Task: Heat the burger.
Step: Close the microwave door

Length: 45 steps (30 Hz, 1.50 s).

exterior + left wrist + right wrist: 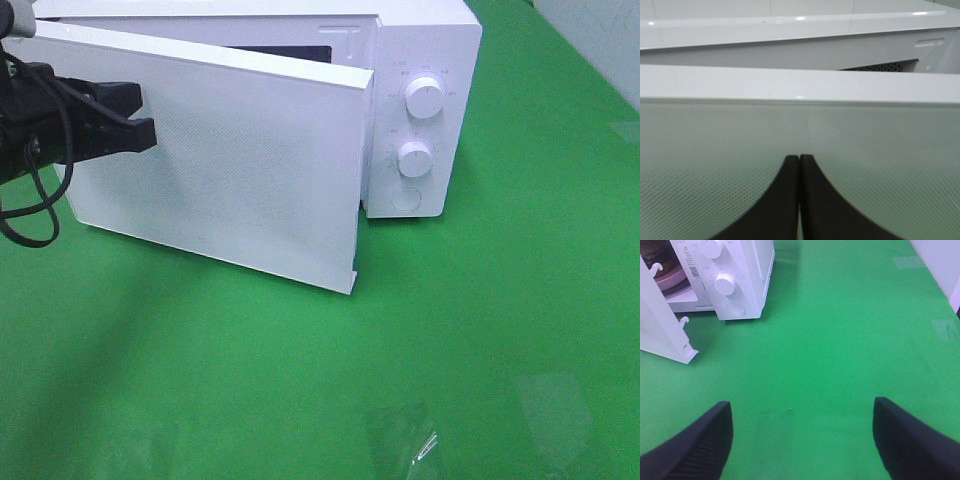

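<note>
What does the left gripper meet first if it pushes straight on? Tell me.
The left gripper, shut, points at the outer face of the half-open microwave door; that panel comes first. The tips look right at it, though contact is unclear.

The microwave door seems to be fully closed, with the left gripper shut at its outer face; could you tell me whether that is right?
Not quite. The microwave door is not closed: it stands partly open, angled out from the microwave body, as the exterior high view shows. The left gripper is indeed shut at the door's outer face.
</note>
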Tool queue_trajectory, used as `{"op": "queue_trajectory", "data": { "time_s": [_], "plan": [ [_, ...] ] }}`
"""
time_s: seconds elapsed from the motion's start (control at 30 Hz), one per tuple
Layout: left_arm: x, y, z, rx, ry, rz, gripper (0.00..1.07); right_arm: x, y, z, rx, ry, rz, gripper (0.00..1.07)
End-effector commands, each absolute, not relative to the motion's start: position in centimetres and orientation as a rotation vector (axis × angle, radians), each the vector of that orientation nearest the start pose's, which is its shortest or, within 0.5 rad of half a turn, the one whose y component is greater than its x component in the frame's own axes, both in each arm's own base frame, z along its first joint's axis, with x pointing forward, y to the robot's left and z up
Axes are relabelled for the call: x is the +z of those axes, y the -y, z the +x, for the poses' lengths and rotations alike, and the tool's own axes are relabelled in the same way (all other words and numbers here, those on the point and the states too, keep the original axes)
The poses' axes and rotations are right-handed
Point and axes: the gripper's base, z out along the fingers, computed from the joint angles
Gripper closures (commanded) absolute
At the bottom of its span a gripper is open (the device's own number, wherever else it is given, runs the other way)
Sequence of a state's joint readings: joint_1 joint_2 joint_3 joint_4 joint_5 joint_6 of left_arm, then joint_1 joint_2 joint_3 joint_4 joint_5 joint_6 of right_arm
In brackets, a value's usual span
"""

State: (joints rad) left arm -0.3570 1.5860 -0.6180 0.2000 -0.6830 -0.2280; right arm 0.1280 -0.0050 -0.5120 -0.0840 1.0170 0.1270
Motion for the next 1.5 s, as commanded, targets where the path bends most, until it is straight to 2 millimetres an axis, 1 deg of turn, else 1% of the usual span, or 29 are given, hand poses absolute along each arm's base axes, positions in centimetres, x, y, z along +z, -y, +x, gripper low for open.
{"op": "queue_trajectory", "data": {
  "time_s": [0.03,0.17,0.27,0.3,0.4,0.43,0.47,0.5,0.53,0.57,0.6,0.63,0.67,0.7,0.73,0.8,0.83,0.87,0.9,0.93,1.03,1.1,1.13,1.17,1.2,1.23,1.33,1.4,1.5],
  "plan": [
    [21.1,12.2,28.5,-0.429,-1.743,0.343,1.07,28.5,0.8,-0.8,0.061,-1.947,0.000,0.32],
    [21.1,12.2,28.6,-0.427,-1.753,0.342,1.07,28.5,0.8,-0.8,0.061,-1.947,0.000,0.32],
    [21.4,12.3,28.9,-0.424,-1.751,0.341,1.07,28.5,0.8,-0.8,0.061,-1.947,0.000,0.32],
    [21.7,12.4,29.2,-0.419,-1.755,0.341,1.07,28.5,0.8,-0.8,0.061,-1.947,0.000,0.32],
    [21.8,12.5,29.7,-0.410,-1.773,0.342,1.07,28.5,0.8,-0.8,0.061,-1.947,0.000,0.32],
    [21.7,12.8,30.3,-0.409,-1.793,0.343,1.07,28.5,0.8,-0.8,0.061,-1.947,0.000,0.32],
    [21.7,12.8,30.3,-0.409,-1.793,0.343,1.07,28.5,0.8,-0.8,0.061,-1.947,0.000,0.32],
    [21.6,13.4,30.7,-0.413,-1.801,0.352,1.07,28.5,0.8,-0.8,0.061,-1.947,0.000,0.32],
    [21.6,13.4,30.7,-0.413,-1.801,0.352,1.07,28.5,0.8,-0.8,0.061,-1.947,0.000,0.32],
    [21.5,14.0,31.0,-0.424,-1.799,0.359,1.07,28.5,0.8,-0.8,0.061,-1.947,0.000,0.32],
    [21.5,14.0,31.0,-0.424,-1.799,0.359,1.07,28.5,0.8,-0.8,0.061,-1.947,0.000,0.32],
    [21.3,14.6,31.3,-0.435,-1.802,0.366,1.07,28.5,0.8,-0.8,0.061,-1.947,0.000,0.32],
    [21.3,14.6,31.3,-0.435,-1.802,0.366,1.07,28.5,0.8,-0.8,0.061,-1.947,0.000,0.32],
    [21.1,15.4,31.6,-0.449,-1.803,0.367,1.07,28.5,0.8,-0.8,0.061,-1.947,0.000,0.32],
    [21.1,15.4,31.6,-0.449,-1.803,0.367,1.07,28.5,0.8,-0.8,0.061,-1.947,0.000,0.32],
    [21.0,16.6,32.0,-0.472,-1.799,0.367,1.07,28.5,0.8,-0.8,0.061,-1.947,0.000,0.32],
    [21.0,16.6,32.0,-0.472,-1.799,0.367,1.07,28.5,0.8,-0.8,0.061,-1.947,0.000,0.32],
    [21.0,17.2,32.2,-0.483,-1.798,0.367,1.07,28.5,0.8,-0.8,0.061,-1.947,0.000,0.32],
    [21.0,17.2,32.2,-0.483,-1.798,0.367,1.07,28.5,0.8,-0.8,0.061,-1.947,0.000,0.32],
    [20.9,17.8,32.5,-0.495,-1.798,0.359,1.07,28.5,0.8,-0.8,0.061,-1.947,0.000,0.32],
    [20.9,18.0,32.7,-0.498,-1.802,0.353,1.07,28.5,0.8,-0.8,0.061,-1.947,0.000,0.32],
    [20.8,19.2,33.2,-0.511,-1.803,0.366,1.07,28.5,0.8,-0.8,0.062,-1.947,0.001,0.31],
    [20.8,19.2,33.2,-0.511,-1.803,0.366,1.07,28.5,0.8,-0.8,0.062,-1.947,0.001,0.31],
    [20.8,19.8,33.4,-0.518,-1.799,0.374,1.07,28.5,0.8,-0.8,0.062,-1.947,0.001,0.31],
    [20.8,19.8,33.4,-0.518,-1.799,0.374,1.07,28.5,0.8,-0.8,0.062,-1.947,0.001,0.31],
    [20.7,20.3,33.6,-0.524,-1.799,0.376,1.07,28.5,0.8,-0.8,0.062,-1.947,0.001,0.31],
    [20.8,20.4,33.8,-0.523,-1.799,0.376,1.07,28.5,0.8,-0.8,0.062,-1.947,0.001,0.31],
    [20.8,20.7,34.5,-0.518,-1.811,0.378,1.07,28.5,0.8,-0.8,0.062,-1.947,0.001,0.31],
    [20.7,21.0,34.7,-0.520,-1.810,0.380,1.07,28.5,0.8,-0.8,0.062,-1.947,0.001,0.31]
  ]
}}
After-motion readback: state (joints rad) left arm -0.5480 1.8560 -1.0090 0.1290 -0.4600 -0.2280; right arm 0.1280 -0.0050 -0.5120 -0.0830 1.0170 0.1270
